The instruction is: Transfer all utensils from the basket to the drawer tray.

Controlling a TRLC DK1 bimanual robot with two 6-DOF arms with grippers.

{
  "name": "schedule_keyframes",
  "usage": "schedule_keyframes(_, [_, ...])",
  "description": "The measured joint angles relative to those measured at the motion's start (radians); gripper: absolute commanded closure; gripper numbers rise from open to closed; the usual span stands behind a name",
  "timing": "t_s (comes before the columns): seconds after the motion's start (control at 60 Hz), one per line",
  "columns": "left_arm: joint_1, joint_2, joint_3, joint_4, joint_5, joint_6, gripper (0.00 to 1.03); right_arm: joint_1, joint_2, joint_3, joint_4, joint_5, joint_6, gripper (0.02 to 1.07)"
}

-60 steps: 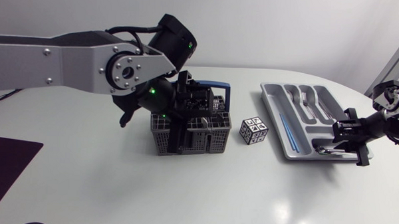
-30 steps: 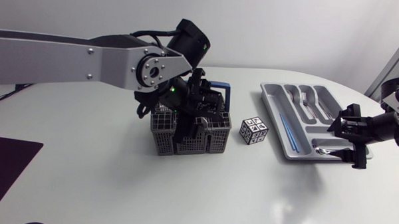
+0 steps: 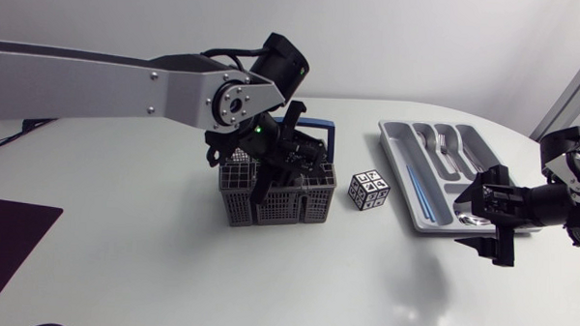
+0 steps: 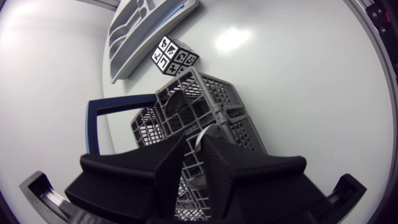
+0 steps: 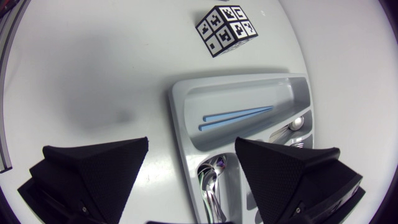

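The grey wire basket [image 3: 289,200] with a blue handle [image 3: 316,124] stands mid-table. My left gripper [image 3: 283,155] reaches down into it. In the left wrist view its fingers [image 4: 171,167] stand close together, not yet shut on a thin silver utensil [image 4: 198,139] sticking up out of the basket [image 4: 214,102]. The grey drawer tray [image 3: 399,152] lies to the right and holds forks [image 3: 447,142], spoons and blue sticks [image 3: 417,192]. My right gripper [image 3: 488,216] hovers at the tray's near corner, open and empty. Under it I see the tray [image 5: 180,121], the blue sticks [image 5: 236,116] and spoons [image 5: 213,182].
A black-and-white patterned cube [image 3: 368,191] sits between basket and tray; it also shows ahead of the right gripper as the cube [image 5: 225,28]. A dark mat [image 3: 7,235] lies at the front left corner.
My left gripper has sunk deeper into the basket and its fingers have drawn closer around a utensil. My right gripper has opened wide and drawn back from the tray's end compartment.
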Motion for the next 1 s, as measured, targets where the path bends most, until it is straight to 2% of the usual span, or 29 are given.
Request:
schedule_keyframes(0.6, [0.010,0.007,0.026,-0.030,0.000,0.020,1.00,0.014,-0.039,-0.058,0.016,-0.015,0.008,0.06])
schedule_keyframes(1.0, [0.014,-0.147,0.026,-0.093,0.000,0.019,1.00,0.072,-0.196,-0.093,-0.021,-0.024,0.057,0.06])
